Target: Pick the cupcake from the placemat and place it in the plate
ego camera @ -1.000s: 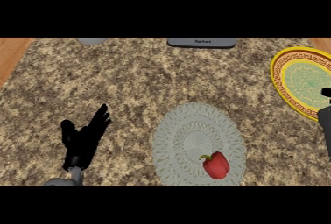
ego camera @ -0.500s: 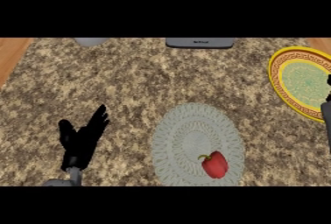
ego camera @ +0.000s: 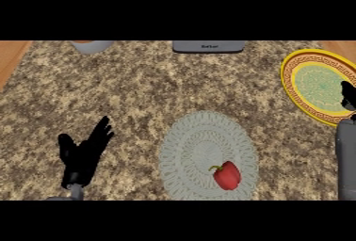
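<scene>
On the placemat (ego camera: 201,155) I see a red pepper (ego camera: 227,175), no cupcake; pre-grasp. L hand (ego camera: 83,155) open, resting; R hand (ego camera: 348,96) fingers unclear, needs reach over.

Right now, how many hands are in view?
2. The left hand rests open over the counter at lower left. The right hand shows only partly at the right edge, over the yellow plate; most of it is cut off.
</scene>
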Available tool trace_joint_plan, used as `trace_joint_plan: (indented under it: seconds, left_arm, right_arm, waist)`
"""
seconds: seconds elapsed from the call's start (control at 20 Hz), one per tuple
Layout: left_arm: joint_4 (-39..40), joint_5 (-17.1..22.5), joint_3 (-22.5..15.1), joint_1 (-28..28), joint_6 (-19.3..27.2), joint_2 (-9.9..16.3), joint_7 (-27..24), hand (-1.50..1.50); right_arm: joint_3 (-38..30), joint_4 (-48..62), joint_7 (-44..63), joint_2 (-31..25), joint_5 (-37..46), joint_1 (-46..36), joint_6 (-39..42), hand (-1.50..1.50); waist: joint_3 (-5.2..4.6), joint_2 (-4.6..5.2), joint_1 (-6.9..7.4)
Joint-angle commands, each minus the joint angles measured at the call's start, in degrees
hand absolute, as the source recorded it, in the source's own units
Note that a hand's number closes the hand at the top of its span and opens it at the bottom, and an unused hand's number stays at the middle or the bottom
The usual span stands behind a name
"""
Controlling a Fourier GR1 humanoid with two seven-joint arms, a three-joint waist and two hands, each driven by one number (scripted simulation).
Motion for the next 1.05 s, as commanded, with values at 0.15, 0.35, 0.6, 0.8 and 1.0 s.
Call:
trace_joint_plan:
  seconds: [0.15,0.35,0.6,0.8,1.0]
  left_arm:
    - [-2.61,-1.51,-0.94,1.72,2.22,-1.72,1.43,0.0]
    - [-5.37,-0.33,0.19,1.94,-0.07,0.4,4.63,0.0]
    - [0.04,-1.4,1.76,-0.14,-0.15,-1.21,2.51,0.0]
    - [-0.79,-1.0,2.98,-1.18,-1.66,-0.28,3.38,0.0]
    - [-2.02,-3.5,0.47,1.06,0.31,-3.3,3.23,0.0]
  right_arm:
    - [7.79,-17.8,-8.11,8.58,-12.97,14.4,8.5,-1.5]
    - [13.35,-19.92,-3.03,13.19,-6.94,17.9,4.81,-1.5]
    - [21.04,-23.43,0.91,13.38,-7.34,25.28,3.17,-1.5]
    - [27.76,-27.55,12.76,13.44,2.24,27.71,-0.28,-1.5]
    - [28.53,-25.39,16.26,13.47,5.24,26.15,-1.8,-1.5]
  waist:
    - [-0.29,-0.08,-0.34]
    - [-0.37,-0.05,-0.02]
    - [-0.35,0.08,-0.01]
    - [-0.38,0.06,-0.05]
    - [-0.35,0.1,0.14]
